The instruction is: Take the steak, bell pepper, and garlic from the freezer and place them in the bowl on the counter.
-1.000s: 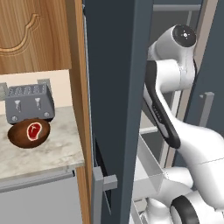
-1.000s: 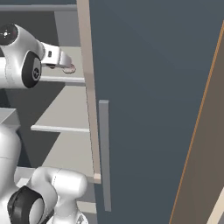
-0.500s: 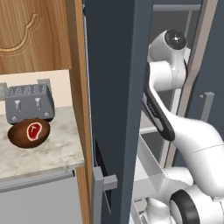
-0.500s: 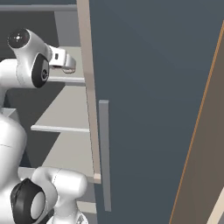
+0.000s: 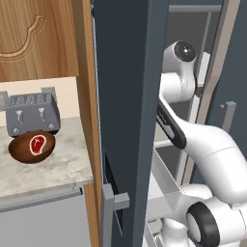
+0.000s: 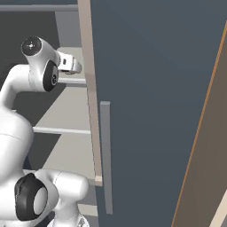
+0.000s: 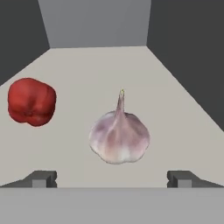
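Reaching into the freezer point(image 5: 130, 96), jaws wide apart facing the garlic point(image 7: 119, 139), bell pepper point(image 7: 31, 101) beside.

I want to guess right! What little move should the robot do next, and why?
Probably ease the tool forward until its open tips sit on either side of the garlic, then close. The garlic lies centred just ahead on the shelf, the pepper sits off to one side, and the steak is already in the bowl.

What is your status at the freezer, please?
Gripper open, empty, lined up on the garlic. Bell pepper beside it on the shelf. Steak in the bowl. Path clear.
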Robot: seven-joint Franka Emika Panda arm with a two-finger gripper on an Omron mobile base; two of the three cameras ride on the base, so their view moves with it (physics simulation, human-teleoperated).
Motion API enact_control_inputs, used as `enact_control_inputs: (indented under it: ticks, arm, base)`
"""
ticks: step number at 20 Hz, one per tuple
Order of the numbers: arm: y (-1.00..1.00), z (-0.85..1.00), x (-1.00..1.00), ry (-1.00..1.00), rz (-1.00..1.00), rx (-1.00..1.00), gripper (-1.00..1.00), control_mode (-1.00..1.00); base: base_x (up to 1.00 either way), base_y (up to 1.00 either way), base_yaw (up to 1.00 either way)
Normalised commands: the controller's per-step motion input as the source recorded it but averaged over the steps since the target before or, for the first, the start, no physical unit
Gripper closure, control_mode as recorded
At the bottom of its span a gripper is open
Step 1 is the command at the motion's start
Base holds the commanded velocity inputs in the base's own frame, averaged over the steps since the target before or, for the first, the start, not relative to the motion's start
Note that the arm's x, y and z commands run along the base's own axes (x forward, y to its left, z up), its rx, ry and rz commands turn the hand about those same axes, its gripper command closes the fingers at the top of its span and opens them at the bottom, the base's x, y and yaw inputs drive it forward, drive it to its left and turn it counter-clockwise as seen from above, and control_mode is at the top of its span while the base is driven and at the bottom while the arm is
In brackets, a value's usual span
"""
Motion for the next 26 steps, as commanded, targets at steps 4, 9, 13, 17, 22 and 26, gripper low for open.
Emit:
enact_control_inputs:
  ticks: [4, 9, 13, 17, 22, 26]
  arm:
    - [0.0, -0.03, 0.32, 0.0, 0.01, 0.0, -1.0, -1.0]
    - [0.0, -0.06, 0.24, 0.0, 0.01, 0.0, -1.0, -1.0]
    - [0.0, -0.1, 0.13, 0.0, 0.01, 0.0, -1.0, -1.0]
    - [0.0, -0.12, 0.18, 0.0, 0.01, 0.0, -1.0, -1.0]
    - [0.0, -0.08, 0.14, 0.0, 0.01, 0.0, -1.0, -1.0]
    - [0.0, -0.1, 0.22, 0.0, 0.01, 0.0, 1.0, -1.0]
  base:
    - [0.0, 0.0, 0.0]
    - [0.0, 0.0, 0.0]
    - [0.0, 0.0, 0.0]
    - [0.0, 0.0, 0.0]
    - [0.0, 0.0, 0.0]
    - [0.0, 0.0, 0.0]
